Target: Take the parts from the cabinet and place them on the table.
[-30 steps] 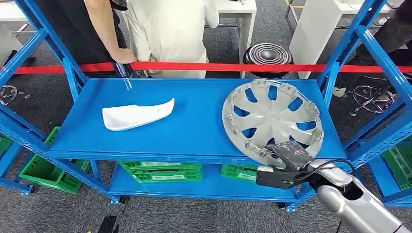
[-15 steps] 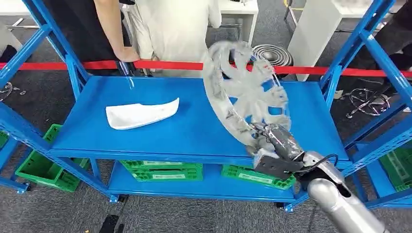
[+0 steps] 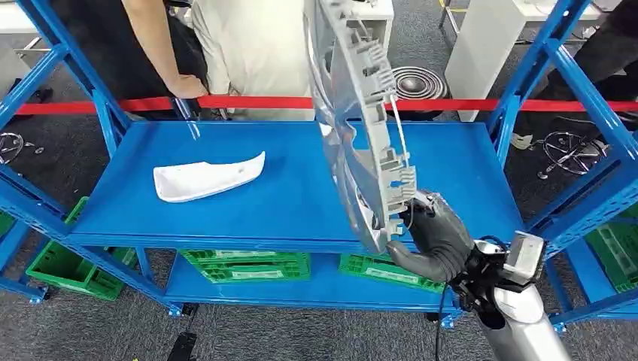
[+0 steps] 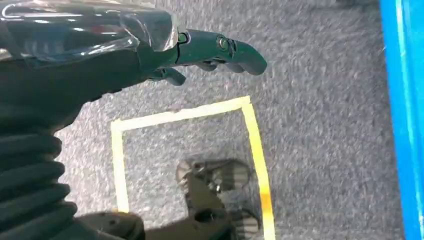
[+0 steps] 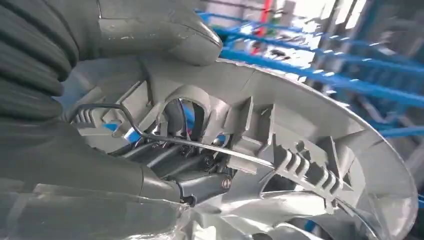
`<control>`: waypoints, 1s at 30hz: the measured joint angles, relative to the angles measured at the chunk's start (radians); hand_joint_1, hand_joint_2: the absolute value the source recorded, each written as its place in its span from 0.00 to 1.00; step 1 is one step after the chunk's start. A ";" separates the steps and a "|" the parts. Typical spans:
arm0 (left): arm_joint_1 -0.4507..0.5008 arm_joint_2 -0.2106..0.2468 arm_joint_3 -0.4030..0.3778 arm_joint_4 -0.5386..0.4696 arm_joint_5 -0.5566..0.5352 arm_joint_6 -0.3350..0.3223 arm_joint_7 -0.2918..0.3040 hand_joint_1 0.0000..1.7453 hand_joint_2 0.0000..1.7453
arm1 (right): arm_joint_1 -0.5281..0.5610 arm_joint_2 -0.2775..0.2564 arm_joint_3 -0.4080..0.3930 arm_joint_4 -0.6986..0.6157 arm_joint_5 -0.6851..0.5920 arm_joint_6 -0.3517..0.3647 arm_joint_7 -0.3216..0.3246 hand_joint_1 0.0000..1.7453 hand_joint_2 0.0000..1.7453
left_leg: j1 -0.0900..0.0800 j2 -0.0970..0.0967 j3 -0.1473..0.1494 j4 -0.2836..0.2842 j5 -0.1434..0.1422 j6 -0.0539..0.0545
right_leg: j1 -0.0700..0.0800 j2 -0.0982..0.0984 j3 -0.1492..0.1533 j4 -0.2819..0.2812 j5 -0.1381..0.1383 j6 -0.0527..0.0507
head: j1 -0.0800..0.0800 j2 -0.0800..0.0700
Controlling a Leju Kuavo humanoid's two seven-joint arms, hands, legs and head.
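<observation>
The right hand grips the silver wheel cover by its lower rim, thumb over the edge and fingers hooked behind the clips and wire ring — the close wrist view shows that hold plainly. The cover stands almost on edge above the front of the blue shelf, its lower rim at the shelf's front edge, tilted up towards the camera. The left hand hangs over the carpet with nothing in it, fingers loosely extended and apart.

By my reading the task is at an early stage: one part is lifted but not yet set down on any counter, and the white trim piece lies untouched on the shelf's left side.

The shelf is a blue steel rack, with green crates on the level below. Behind it runs a red barrier tape, with two people standing just beyond — one resting a hand at the back edge. Grey carpet, marked with yellow floor tape.
</observation>
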 joint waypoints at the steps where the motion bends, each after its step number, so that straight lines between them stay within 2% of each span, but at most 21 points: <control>1: 0.001 0.000 0.000 0.000 0.000 0.003 0.000 0.00 1.00 | 0.004 0.010 -0.005 -0.007 -0.019 0.022 0.001 1.00 1.00 | 0.002 0.000 -0.040 0.089 -0.040 -0.005 | 0.001 0.000 -0.001 0.000 0.000 0.000 | 0.000 0.000; 2: 0.003 0.000 0.000 0.000 -0.001 0.009 0.002 0.00 1.00 | 0.010 0.019 -0.009 -0.012 -0.040 0.045 0.005 1.00 1.00 | 0.004 0.000 -0.074 0.161 -0.065 -0.007 | 0.003 0.000 -0.001 0.000 0.000 -0.001 | 0.000 0.000; 3: 0.006 -0.002 0.000 0.000 -0.001 0.015 0.007 0.00 1.00 | 0.017 0.027 -0.013 -0.015 -0.061 0.066 0.010 1.00 1.00 | 0.005 0.000 -0.092 0.197 -0.068 -0.007 | 0.004 0.000 -0.001 0.000 0.000 -0.001 | 0.000 0.000; 4: 0.008 -0.004 0.002 0.000 0.000 0.020 0.012 0.00 1.00 | 0.022 0.037 -0.015 -0.019 -0.079 0.087 0.014 1.00 1.00 | 0.005 0.000 -0.083 0.175 -0.046 -0.005 | 0.004 0.000 0.000 0.000 0.000 0.000 | 0.000 0.000; 5: 0.010 -0.005 0.003 0.000 0.000 0.021 0.013 0.00 1.00 | 0.025 0.044 -0.016 -0.025 -0.088 0.095 0.016 1.00 1.00 | 0.005 0.000 -0.049 0.102 -0.002 -0.001 | 0.005 0.002 0.000 0.000 0.000 0.000 | 0.000 0.000; 7: 0.010 -0.005 0.008 0.000 0.000 0.022 0.015 0.00 1.00 | 0.027 0.054 -0.018 -0.035 -0.092 0.103 0.018 1.00 1.00 | 0.004 0.000 0.047 -0.086 0.081 0.013 | 0.006 0.005 0.003 0.000 0.000 0.000 | 0.000 0.000; 8: 0.009 -0.004 0.009 0.000 0.000 0.022 0.015 0.00 1.00 | 0.028 0.060 -0.020 -0.040 -0.093 0.103 0.019 1.00 1.00 | 0.002 -0.003 0.069 -0.124 0.065 0.018 | 0.008 0.005 0.003 0.000 0.000 0.002 | 0.001 0.000; 11: 0.014 -0.006 0.010 0.000 0.000 0.026 0.018 0.00 1.00 | 0.030 0.069 -0.023 -0.046 -0.095 0.103 0.019 1.00 1.00 | -0.010 -0.001 0.062 -0.124 0.070 0.025 | 0.010 0.004 -0.001 -0.004 0.006 0.018 | 0.001 0.000; 12: 0.014 -0.006 0.010 0.000 0.000 0.026 0.018 0.00 1.00 | 0.030 0.070 -0.024 -0.048 -0.095 0.103 0.019 1.00 1.00 | -0.010 -0.001 0.064 -0.133 0.077 0.035 | 0.011 0.004 0.002 -0.011 0.010 0.025 | 0.000 0.000; 13: 0.014 -0.008 0.010 0.000 0.000 0.026 0.017 0.00 1.00 | 0.031 0.069 -0.027 -0.050 -0.095 0.103 0.020 1.00 1.00 | 0.002 0.002 0.080 -0.153 0.091 0.043 | 0.010 0.002 -0.008 0.000 0.004 0.026 | 0.002 0.000; 14: 0.013 -0.009 0.010 0.000 0.000 0.026 0.017 0.00 1.00 | 0.031 0.069 -0.029 -0.051 -0.095 0.103 0.019 1.00 1.00 | -0.001 0.002 0.081 -0.158 0.096 0.050 | 0.014 0.001 -0.021 0.029 -0.017 0.022 | 0.003 0.000; 16: 0.014 -0.010 0.010 0.000 0.000 0.026 0.018 0.00 1.00 | 0.032 0.069 -0.031 -0.053 -0.096 0.103 0.019 1.00 1.00 | -0.004 0.003 0.077 -0.158 0.097 0.052 | 0.013 0.001 -0.084 0.173 -0.084 0.009 | 0.004 0.000; 18: 0.014 -0.012 0.010 0.000 0.000 0.029 0.018 0.00 1.00 | 0.038 0.069 -0.031 -0.053 -0.102 0.107 0.021 1.00 1.00 | -0.008 0.003 0.075 -0.156 0.097 0.053 | 0.014 0.001 -0.145 0.311 -0.129 0.011 | 0.004 0.000; 20: 0.015 -0.014 0.013 0.000 0.003 0.030 0.022 0.00 1.00 | 0.044 0.068 -0.031 -0.053 -0.123 0.128 0.026 1.00 1.00 | -0.009 0.000 0.075 -0.154 0.097 0.052 | 0.014 0.001 -0.111 0.251 -0.099 0.024 | 0.004 0.000; 22: 0.015 -0.016 0.019 0.000 0.008 0.029 0.031 0.00 1.00 | 0.044 0.069 -0.031 -0.054 -0.142 0.143 0.029 1.00 1.00 | -0.009 -0.002 0.076 -0.150 0.095 0.049 | 0.014 -0.001 -0.020 0.074 -0.035 0.037 | 0.004 0.000; 23: 0.016 -0.017 0.024 0.000 0.008 0.028 0.039 0.00 1.00 | 0.043 0.070 -0.029 -0.055 -0.159 0.154 0.032 1.00 1.00 | -0.010 -0.003 0.073 -0.144 0.091 0.043 | 0.015 -0.006 0.018 -0.015 -0.021 0.028 | 0.004 0.000; 25: 0.018 -0.017 0.033 0.000 0.009 0.029 0.047 0.00 1.00 | 0.045 0.075 -0.028 -0.057 -0.193 0.172 0.041 1.00 1.00 | -0.017 -0.002 0.066 -0.139 0.090 0.035 | 0.021 -0.004 0.023 -0.011 -0.013 0.016 | 0.003 0.000; 27: 0.020 -0.019 0.043 0.000 0.008 0.040 0.057 0.00 1.00 | 0.047 0.082 -0.028 -0.058 -0.260 0.199 0.071 1.00 1.00 | -0.014 -0.001 0.066 -0.139 0.091 0.030 | 0.023 -0.002 0.020 -0.011 -0.011 0.014 | 0.002 0.000; 28: 0.019 -0.018 0.046 0.000 0.004 0.046 0.057 0.00 1.00 | 0.047 0.088 -0.029 -0.058 -0.290 0.209 0.088 1.00 1.00 | -0.014 -0.002 0.065 -0.135 0.086 0.025 | 0.009 -0.002 0.022 -0.017 -0.008 0.008 | 0.003 0.000; 29: 0.019 -0.021 0.050 0.000 -0.002 0.050 0.057 0.00 1.00 | 0.047 0.094 -0.028 -0.058 -0.307 0.213 0.096 1.00 1.00 | -0.012 -0.002 0.055 -0.123 0.073 0.018 | 0.009 -0.002 0.026 -0.017 -0.008 0.007 | 0.003 0.000; 30: 0.019 -0.023 0.052 0.000 -0.008 0.056 0.057 0.00 1.00 | 0.047 0.101 -0.028 -0.059 -0.325 0.217 0.107 1.00 1.00 | -0.009 0.000 0.031 -0.062 0.034 0.008 | 0.008 -0.003 0.028 -0.017 -0.009 0.003 | -0.003 0.000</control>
